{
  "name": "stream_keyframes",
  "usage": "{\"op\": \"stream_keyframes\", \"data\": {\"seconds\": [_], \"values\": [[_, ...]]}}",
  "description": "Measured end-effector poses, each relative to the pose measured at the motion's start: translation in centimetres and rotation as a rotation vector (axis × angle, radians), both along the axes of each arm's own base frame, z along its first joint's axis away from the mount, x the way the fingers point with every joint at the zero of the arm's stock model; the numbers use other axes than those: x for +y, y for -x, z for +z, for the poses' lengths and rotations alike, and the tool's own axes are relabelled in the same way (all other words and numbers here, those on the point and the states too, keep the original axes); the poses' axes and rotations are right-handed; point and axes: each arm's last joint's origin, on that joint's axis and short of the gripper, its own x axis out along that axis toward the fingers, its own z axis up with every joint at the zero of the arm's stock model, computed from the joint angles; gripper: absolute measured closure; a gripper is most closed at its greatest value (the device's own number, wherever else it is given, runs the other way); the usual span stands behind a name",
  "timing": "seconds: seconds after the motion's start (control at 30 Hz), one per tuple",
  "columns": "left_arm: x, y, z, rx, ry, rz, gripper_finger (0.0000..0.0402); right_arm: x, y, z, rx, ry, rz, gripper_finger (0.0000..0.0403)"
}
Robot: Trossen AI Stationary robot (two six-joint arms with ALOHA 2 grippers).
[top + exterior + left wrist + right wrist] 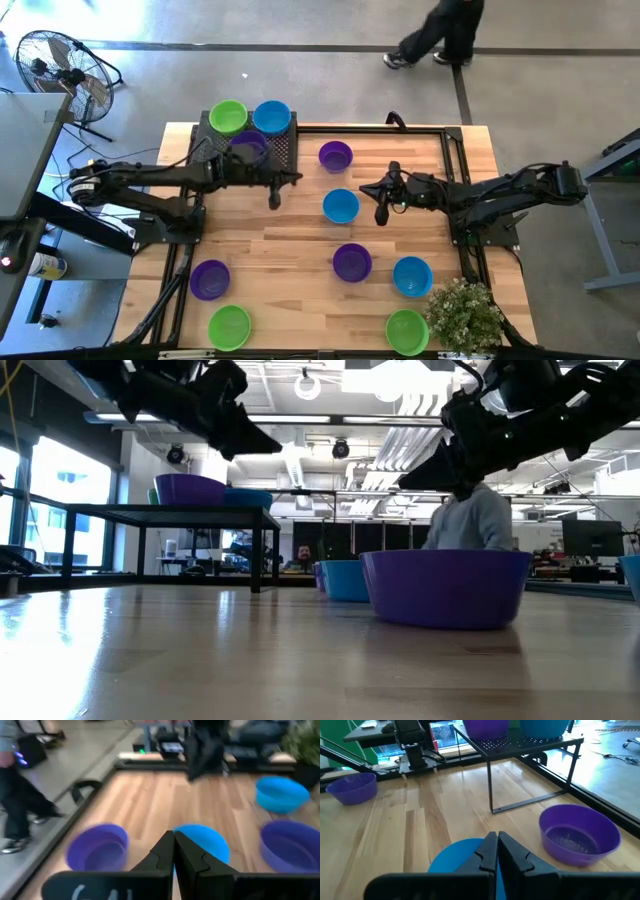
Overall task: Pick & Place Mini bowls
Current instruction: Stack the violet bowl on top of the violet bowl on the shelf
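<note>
Bowls (pixel 341 206) lie scattered over the desk (pixel 300 245) from above, three on the rack (pixel 281 148) at the far left corner. Both wrist views show the left hand (pixel 174 851) and right hand (pixel 497 851) closed, empty, facing the blue middle bowl.

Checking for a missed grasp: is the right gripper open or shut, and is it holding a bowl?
Shut and empty: the right gripper has its fingers pressed together above the blue bowl, with nothing between them.
</note>
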Motion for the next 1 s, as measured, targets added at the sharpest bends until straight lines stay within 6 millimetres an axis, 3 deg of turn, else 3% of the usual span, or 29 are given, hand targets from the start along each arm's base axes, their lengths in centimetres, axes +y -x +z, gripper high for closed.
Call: {"op": "stream_keyframes", "data": {"seconds": [0.57,1.0], "values": [[-2.1,0.2,-1.8,-0.051,-0.013,-0.083,0.0401,1.3,-2.3,4.0,0.192,0.078,0.024,0.0386],[-2.3,0.3,-2.3,-0.029,0.013,-0.138,0.0401,2.0,-2.4,4.3,0.192,0.101,0.016,0.0314]]}}
